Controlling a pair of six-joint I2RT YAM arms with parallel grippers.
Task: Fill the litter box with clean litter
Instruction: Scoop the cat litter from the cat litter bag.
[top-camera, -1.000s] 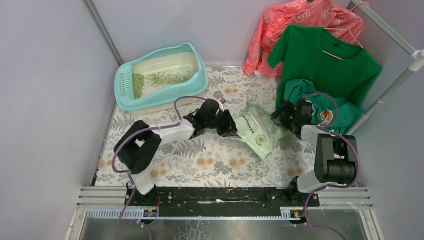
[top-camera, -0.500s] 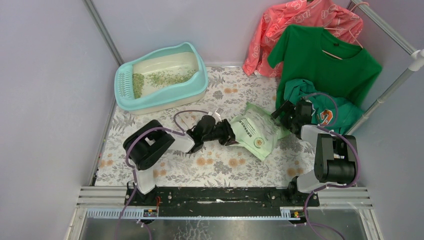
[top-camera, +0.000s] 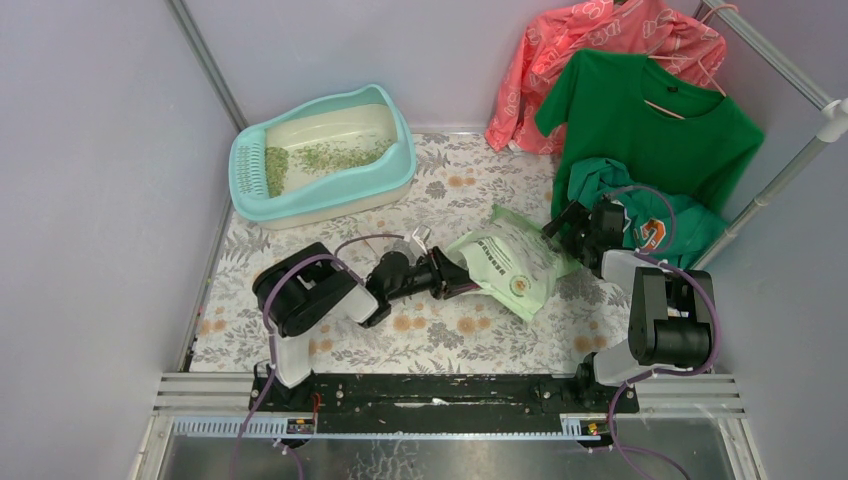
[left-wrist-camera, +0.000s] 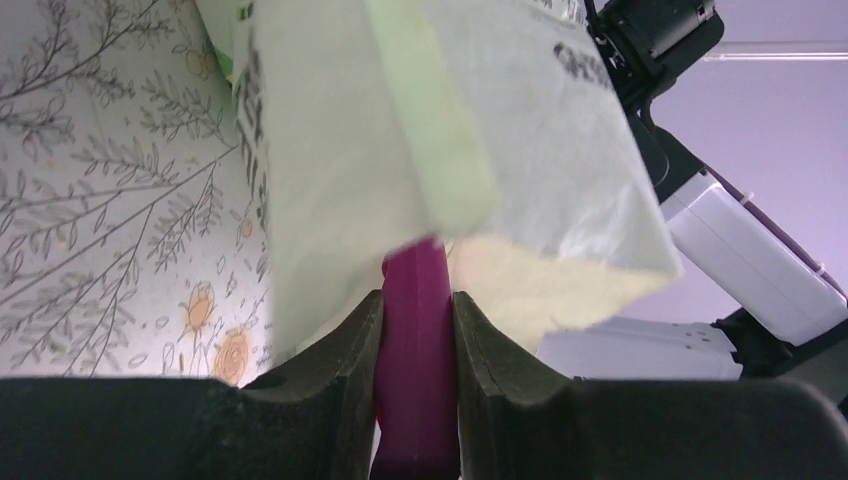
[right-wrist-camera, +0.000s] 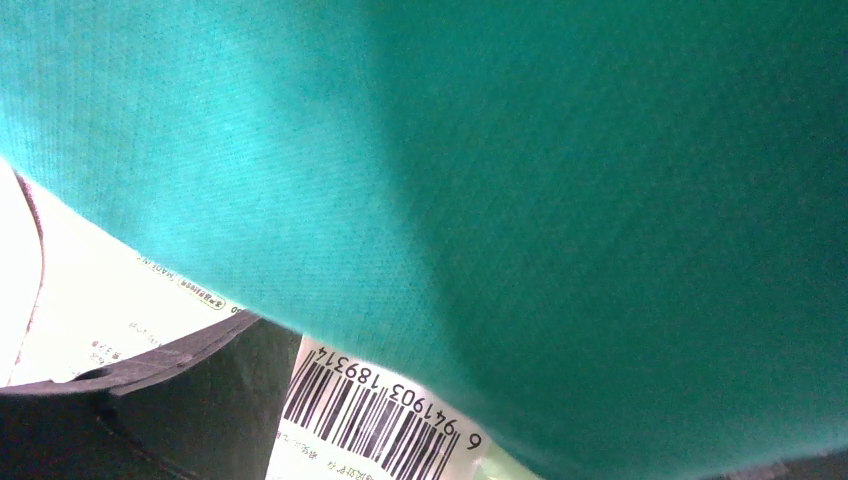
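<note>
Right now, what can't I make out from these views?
- Bowl of the purple scoop: left wrist view, hidden inside the litter bag; only the handle shows between the left fingers.
- The right fingers: right wrist view, teal cloth covers most; contact with the bag unclear.
- How full the bag is: its own plastic hides that in every view.

My left arm (top-camera: 300, 298) and right arm (top-camera: 670, 320): black joints, white links, purple cables (top-camera: 352, 243); left tool (left-wrist-camera: 415, 300) matte black
</note>
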